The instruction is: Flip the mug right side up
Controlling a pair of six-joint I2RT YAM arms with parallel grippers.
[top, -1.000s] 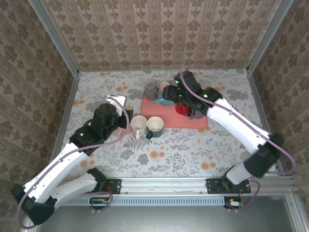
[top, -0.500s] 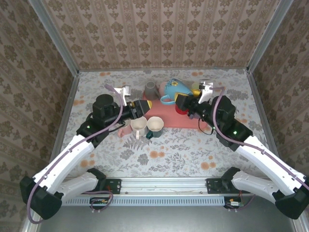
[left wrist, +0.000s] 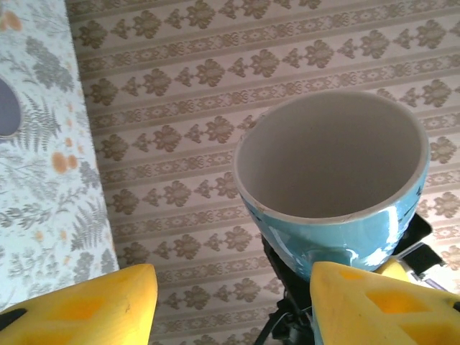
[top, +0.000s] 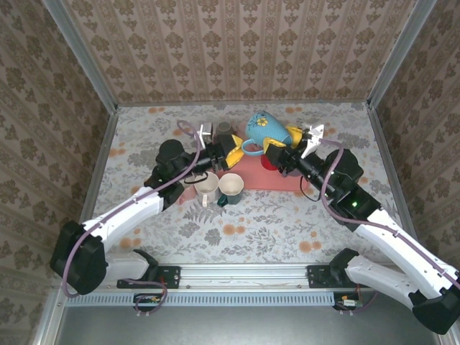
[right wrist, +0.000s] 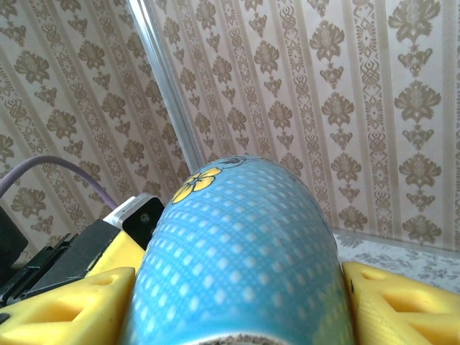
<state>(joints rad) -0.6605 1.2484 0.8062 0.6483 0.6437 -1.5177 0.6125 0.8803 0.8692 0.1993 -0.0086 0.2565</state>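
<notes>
- Left gripper [top: 233, 151] has pushed in from the left toward centre frame, closing on the blue mug [top: 263, 127]; the mug itself has hardly shifted over the last half second.
- Right gripper [top: 282, 136] has that blue mug clamped between its yellow fingers [right wrist: 68, 305], held in the air in the upper centre of the top view, above the far edge of the red tray [top: 287, 181].
- From the left wrist, the mug [left wrist: 332, 169] shows its open mouth straight at the camera.
- Left gripper [left wrist: 230, 302] has its jaws standing apart, gripping nothing; one finger [left wrist: 377, 305] overlaps the mug's lower side, and I cannot tell whether they touch.
- Lower down, a white mug [top: 207, 186] and a green mug [top: 231, 186] sit upright, side by side, at the tray's near-left corner.
</notes>
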